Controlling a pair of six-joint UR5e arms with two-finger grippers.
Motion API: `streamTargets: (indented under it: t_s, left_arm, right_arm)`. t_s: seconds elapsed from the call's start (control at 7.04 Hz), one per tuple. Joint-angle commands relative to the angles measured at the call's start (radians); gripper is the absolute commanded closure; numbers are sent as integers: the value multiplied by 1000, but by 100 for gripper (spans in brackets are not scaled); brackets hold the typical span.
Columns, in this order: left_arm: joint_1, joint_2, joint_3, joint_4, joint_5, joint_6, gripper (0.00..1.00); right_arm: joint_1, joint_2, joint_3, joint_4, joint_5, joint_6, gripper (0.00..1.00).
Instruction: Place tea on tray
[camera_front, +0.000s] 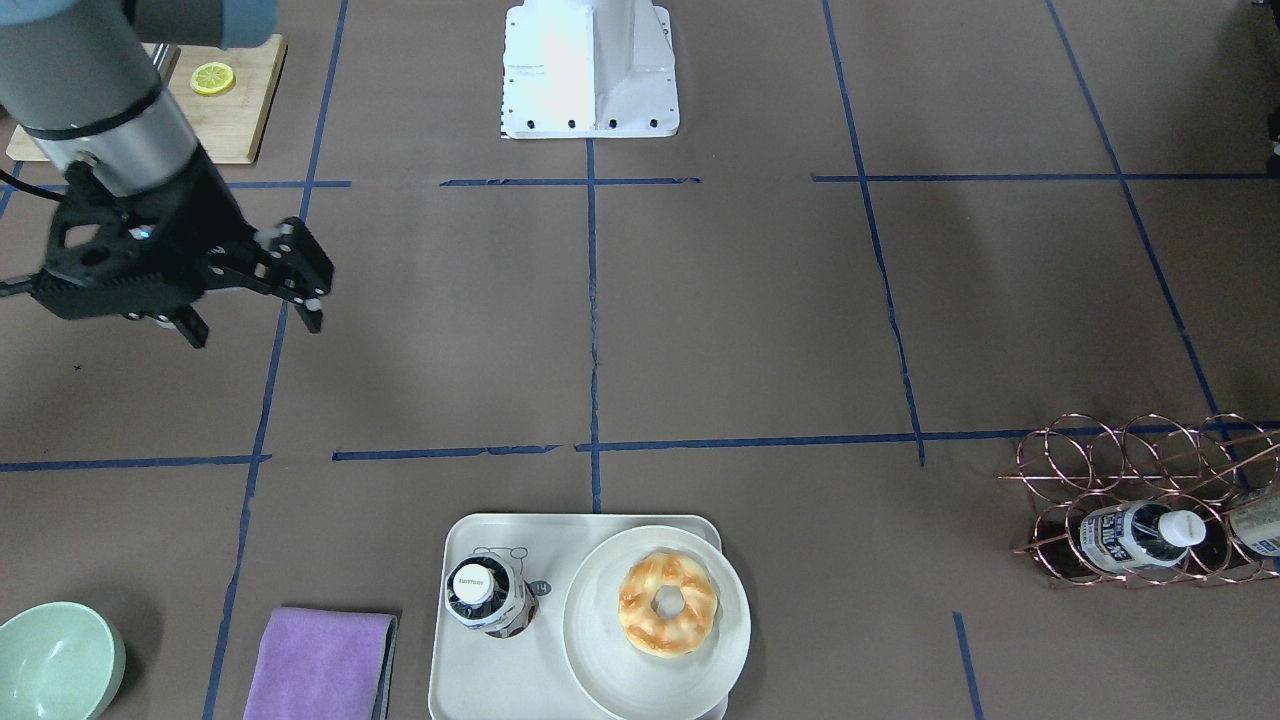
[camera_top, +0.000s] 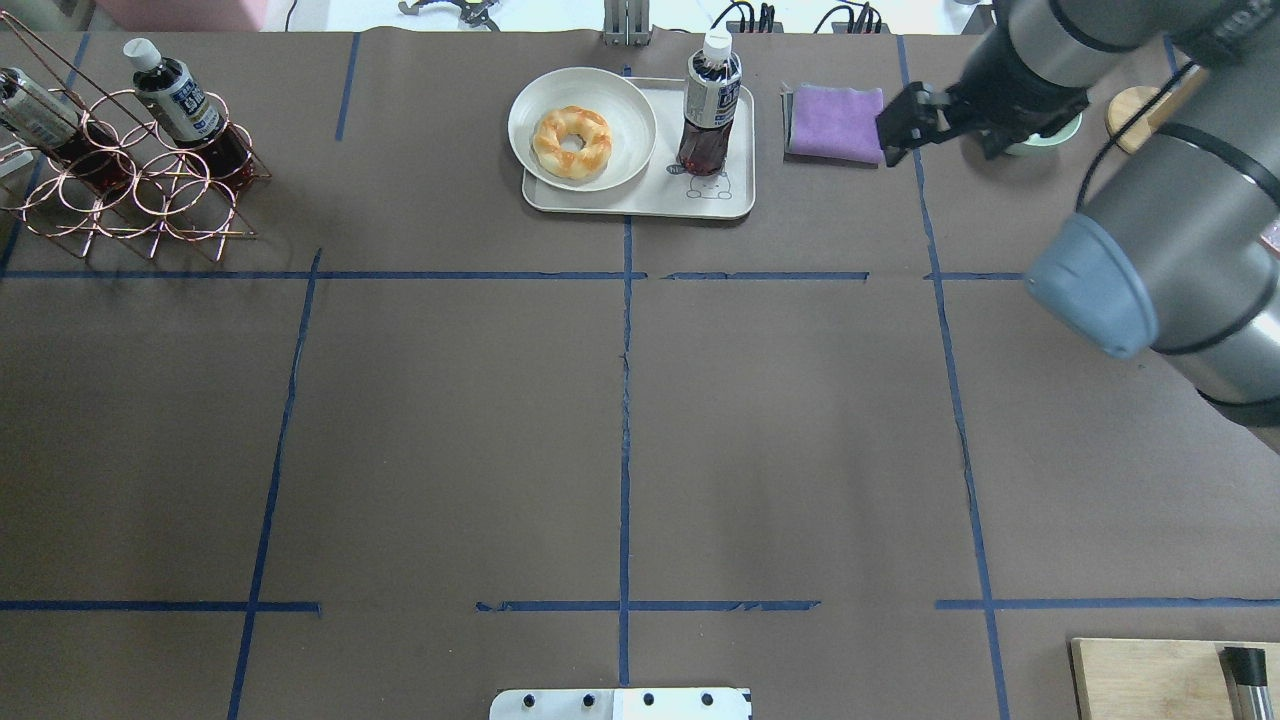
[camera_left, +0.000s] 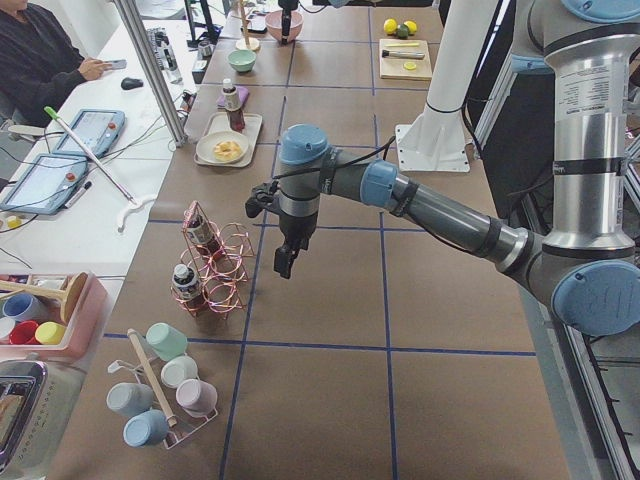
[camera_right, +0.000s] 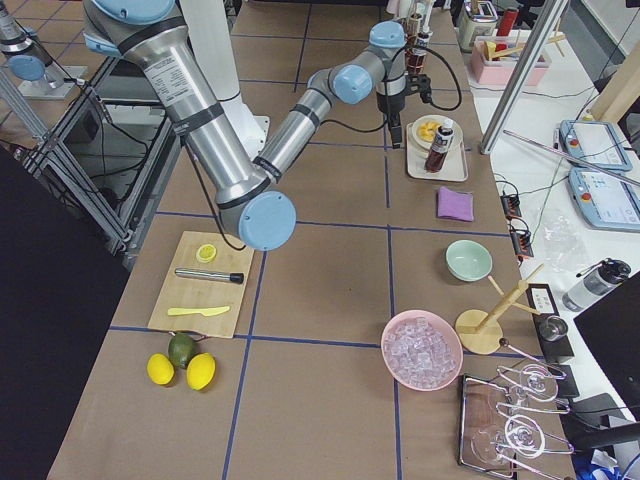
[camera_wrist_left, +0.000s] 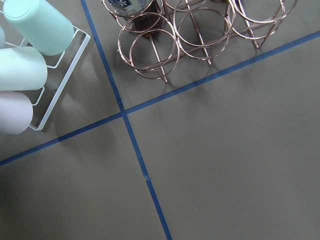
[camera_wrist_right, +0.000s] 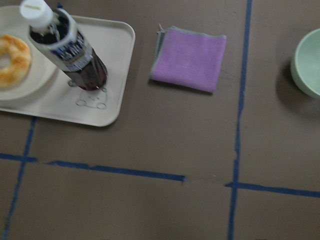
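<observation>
Start with the table (camera_top: 450, 430), biggest of all: brown paper all over, blue tape marking it into squares. Next find the right arm (camera_top: 1170, 250) reaching over the far right part, the right gripper (camera_front: 257, 330) hanging above bare paper on the cloth's side of the tray, jaws spread apart, nothing between them, well clear of the tea bottle. Find the left arm (camera_left: 450, 215) stretched low across the other end, the left gripper (camera_left: 285, 262) pointing down at the paper near a copper wire rack (camera_top: 135, 195); its jaws are open. Count two spare bottles (camera_top: 175, 95) leaning in that rack, caps up. Come then to the tray (camera_front: 500, 680), off-white with rounded corners, at the middle of the far edge. Close to the robot's base on the right side, note a wooden board (camera_front: 235, 115), partly hidden by the arm. Back on the tray, find a round white plate (camera_front: 600, 670) filling one half. Just off the tray's other end, see a folded purple cloth (camera_top: 835, 122) flat on the paper, and past it a pale green bowl (camera_front: 55, 665). Then the tea bottle (camera_top: 712, 100): dark brown drink, white cap, standing upright on the tray by the drawn bear (camera_top: 710, 185), just beside the plate, free of both grippers. Smaller yet, spot a glazed doughnut (camera_front: 635, 600) in the plate's middle, and last a lemon slice (camera_front: 213, 78) on the board.
</observation>
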Motion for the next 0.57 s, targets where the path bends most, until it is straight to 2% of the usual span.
streamTargets:
  t_s: [0.0,0.14,0.28,0.43]
  left_arm:
    - [-96,-12,196,-11,-92,3,0]
    - [-117,-15,298,-69,-137,3,0]
    - [-124,-13,360,-82,-142,3,0]
    - [-128,-3,363,-83,-154,-11,0]
  right_arm:
    - [145,-230,66,2,124,-291,0]
    - [245,-314,47,2,203,-466,0]
    - [346,-379,-5,3,272,-633,0]
    - [446,-431,-74,3,329,-763,0]
